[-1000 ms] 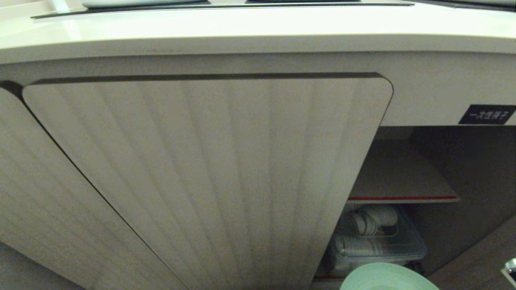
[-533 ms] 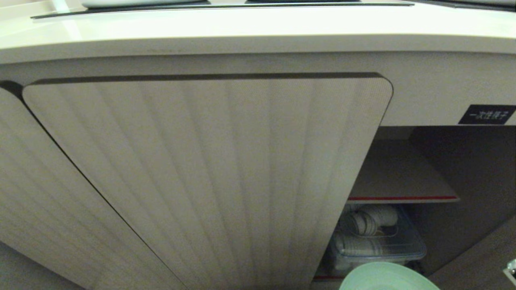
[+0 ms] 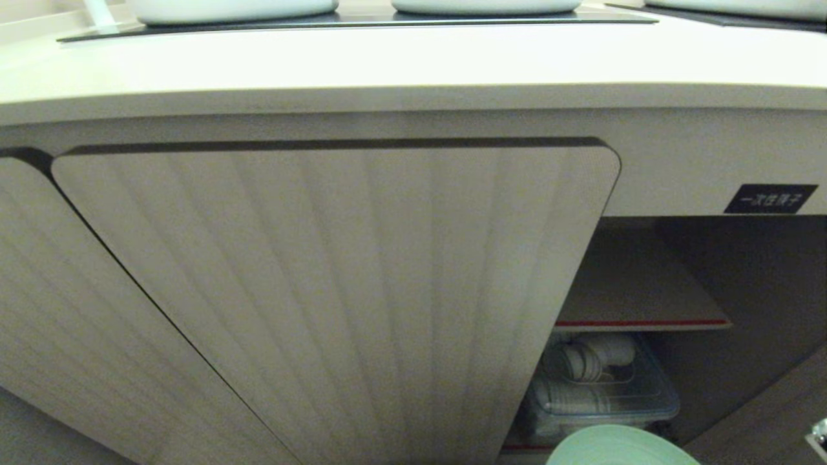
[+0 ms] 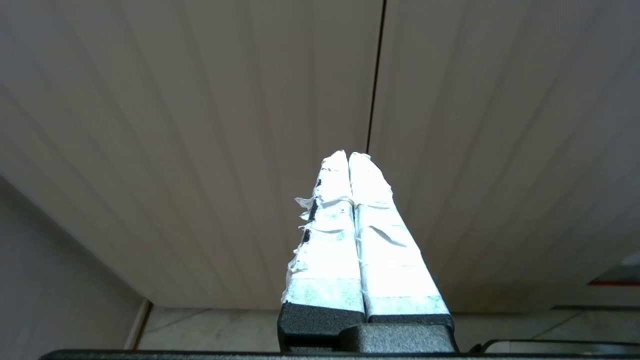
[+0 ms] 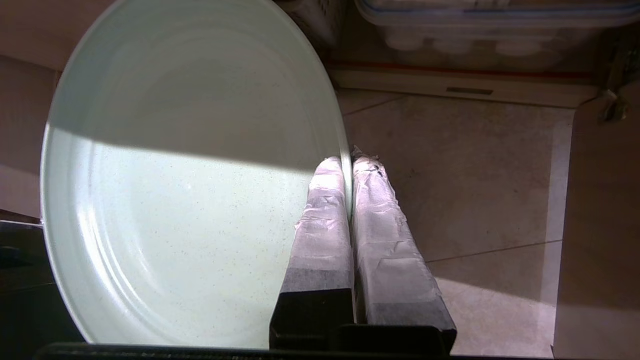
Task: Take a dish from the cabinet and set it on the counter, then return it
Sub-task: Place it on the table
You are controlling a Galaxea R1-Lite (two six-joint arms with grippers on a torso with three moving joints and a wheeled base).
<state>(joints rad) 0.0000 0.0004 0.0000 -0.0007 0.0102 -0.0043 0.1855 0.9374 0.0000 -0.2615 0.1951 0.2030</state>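
1. Closest in, the right gripper (image 5: 348,162) has its taped fingers (image 5: 322,220) pinched on the rim of the dish (image 5: 185,180), which it holds out over the tiled floor (image 5: 465,190) in front of the cabinet (image 3: 711,168); in the head view only the dish's far edge (image 3: 620,447) shows, at the very bottom
2. The left gripper (image 4: 348,156) hangs low before the ribbed doors, its taped fingers (image 4: 327,235) pressed together on nothing, pointing at the seam between two doors
3. Next comes a closed ribbed door (image 3: 336,297), which fills most of the head view and hides the cabinet's left part
4. Right of it the cabinet stands open: a clear lidded box (image 3: 604,394) of white cups sits on the lower shelf, just beyond the dish, under a red-edged shelf (image 3: 639,323)
5. A black label (image 3: 770,199) sits above the opening
6. Farthest off, the counter (image 3: 413,61) runs across the top, with pale dishes (image 3: 484,6) on its black panel (image 3: 362,19)
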